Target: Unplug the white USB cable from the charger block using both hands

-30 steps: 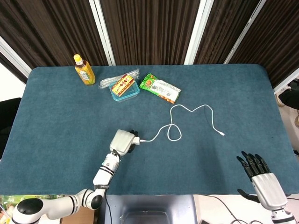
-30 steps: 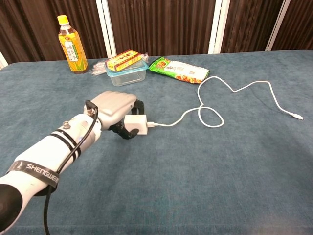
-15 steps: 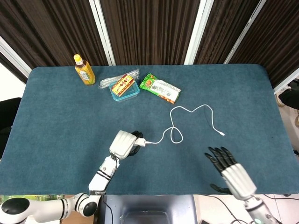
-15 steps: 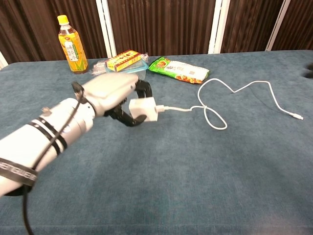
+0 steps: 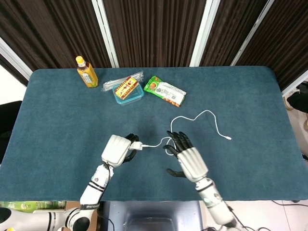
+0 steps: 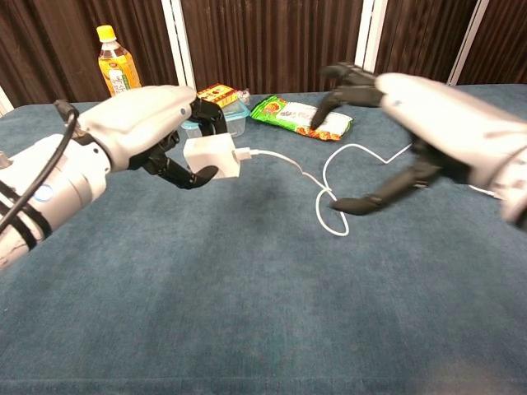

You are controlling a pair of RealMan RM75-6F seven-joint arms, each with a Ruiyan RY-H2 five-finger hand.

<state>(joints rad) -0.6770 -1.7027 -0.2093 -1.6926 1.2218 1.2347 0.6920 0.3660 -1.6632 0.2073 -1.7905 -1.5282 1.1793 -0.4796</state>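
Note:
My left hand (image 5: 116, 149) (image 6: 144, 129) grips the white charger block (image 6: 210, 156) (image 5: 136, 145) and holds it above the blue table. The white USB cable (image 5: 204, 115) (image 6: 309, 175) is plugged into the block's right side, hangs down to the cloth, loops, and runs off to the right, ending in a small plug (image 5: 228, 138). My right hand (image 5: 188, 157) (image 6: 428, 123) hovers open just right of the block, fingers spread above the cable's loop and touching nothing.
At the back of the table (image 5: 57, 125) stand a yellow tea bottle (image 5: 86, 71), a clear box with a snack pack (image 5: 128, 89) on it, and a green snack bag (image 5: 165, 91).
My left hand has lifted the charger block off the table toward me, dragging the cable along. My right hand has swung in from the lower right to just right of the block.

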